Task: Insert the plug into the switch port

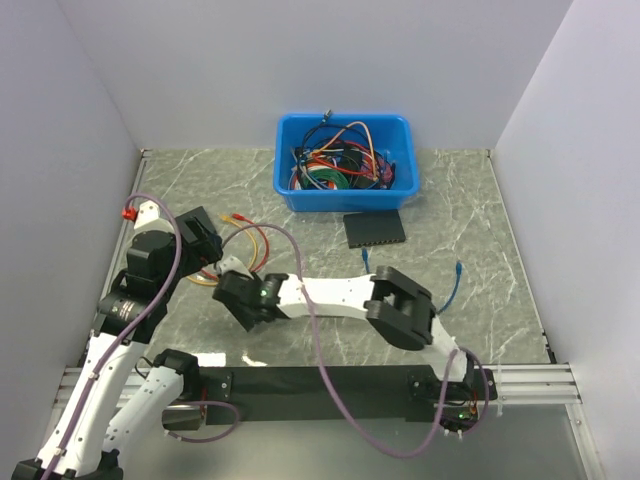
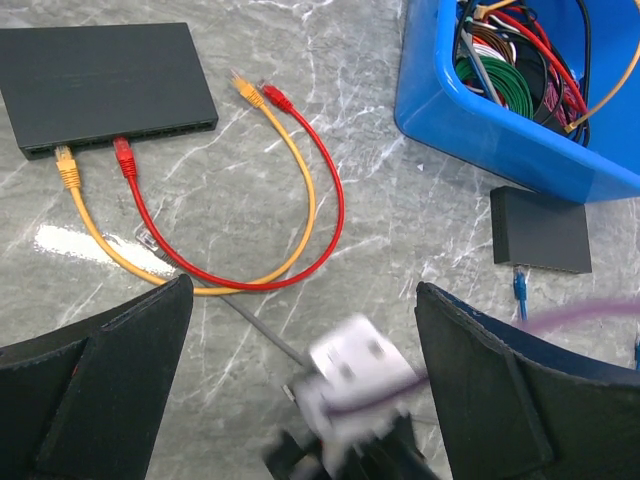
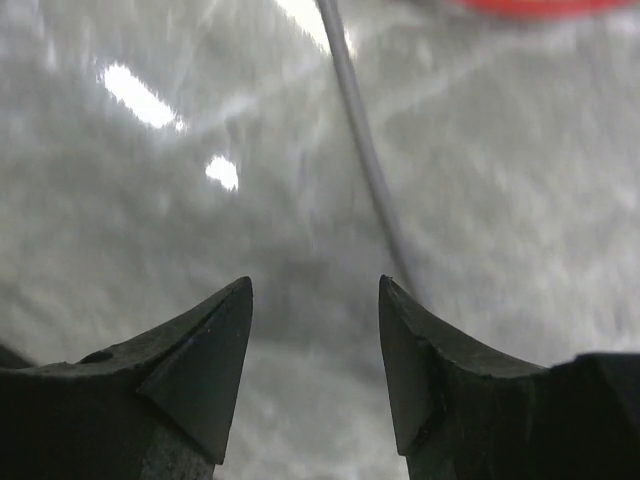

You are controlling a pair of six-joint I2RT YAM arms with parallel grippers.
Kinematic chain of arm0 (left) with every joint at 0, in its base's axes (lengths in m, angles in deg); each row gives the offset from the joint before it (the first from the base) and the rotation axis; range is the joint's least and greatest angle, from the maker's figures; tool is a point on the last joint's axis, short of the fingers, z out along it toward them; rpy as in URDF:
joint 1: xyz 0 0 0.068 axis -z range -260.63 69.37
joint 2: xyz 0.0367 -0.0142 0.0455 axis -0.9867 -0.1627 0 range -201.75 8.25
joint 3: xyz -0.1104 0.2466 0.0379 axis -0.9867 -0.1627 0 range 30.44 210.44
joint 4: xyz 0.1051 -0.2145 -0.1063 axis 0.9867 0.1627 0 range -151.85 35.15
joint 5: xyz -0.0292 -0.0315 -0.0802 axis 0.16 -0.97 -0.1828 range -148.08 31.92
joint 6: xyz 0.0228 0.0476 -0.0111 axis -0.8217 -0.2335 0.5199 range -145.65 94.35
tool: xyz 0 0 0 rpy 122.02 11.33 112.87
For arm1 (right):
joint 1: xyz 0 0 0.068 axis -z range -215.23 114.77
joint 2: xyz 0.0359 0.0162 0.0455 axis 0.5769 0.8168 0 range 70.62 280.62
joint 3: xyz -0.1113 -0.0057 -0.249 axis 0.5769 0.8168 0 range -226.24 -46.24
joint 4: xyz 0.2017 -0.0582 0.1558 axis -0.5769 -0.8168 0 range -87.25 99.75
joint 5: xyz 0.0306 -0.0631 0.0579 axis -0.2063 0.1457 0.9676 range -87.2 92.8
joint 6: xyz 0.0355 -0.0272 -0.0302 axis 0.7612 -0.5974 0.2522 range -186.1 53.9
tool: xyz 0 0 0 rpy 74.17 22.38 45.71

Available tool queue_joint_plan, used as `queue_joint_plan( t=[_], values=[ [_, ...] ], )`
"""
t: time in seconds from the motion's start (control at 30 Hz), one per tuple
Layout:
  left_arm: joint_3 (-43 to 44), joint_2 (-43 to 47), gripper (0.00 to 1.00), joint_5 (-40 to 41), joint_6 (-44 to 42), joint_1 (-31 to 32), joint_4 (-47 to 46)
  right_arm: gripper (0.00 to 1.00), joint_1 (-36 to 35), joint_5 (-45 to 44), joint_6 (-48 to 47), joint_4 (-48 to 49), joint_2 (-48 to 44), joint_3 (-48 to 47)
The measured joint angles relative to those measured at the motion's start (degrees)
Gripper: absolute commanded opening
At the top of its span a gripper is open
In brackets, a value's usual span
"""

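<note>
currently right gripper [image 3: 315,290] part-open, left gripper [image 2: 305,290] wide, both empty; grey cable [image 3: 365,160], upper centre, may be grabbed instead of plug [image 2: 519,283].

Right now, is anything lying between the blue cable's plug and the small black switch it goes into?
Nothing visible does. The plug is already in a port of the switch, at its near edge, and no other cable lies between them.
</note>
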Motion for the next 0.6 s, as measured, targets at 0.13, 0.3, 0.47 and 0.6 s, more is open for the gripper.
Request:
queue_joint_plan(
  t=[0.13, 0.3, 0.47, 0.6],
  values=[
    [-0.02, 0.17, 0.99, 0.02, 0.00, -0.07, -0.33, 0.60, 3.26, 3.10, -2.43, -0.52, 6.23, -7.87],
    [-0.02, 0.09, 0.99, -0.50, -0.39, 0.07, -0.28, 0.58, 7.78, 6.67, -4.76, -1.22, 10.80, -13.60],
    [-0.02, 0.09, 0.99, -0.61, -0.42, 0.07, -0.31, 0.55, 9.42, 9.66, -6.29, -1.20, 11.34, -14.25],
    [-0.02, 0.07, 0.99, -0.61, -0.42, 0.07, -0.31, 0.41, 8.59, 11.80, -7.52, 0.11, 11.21, -13.20]
  ],
)
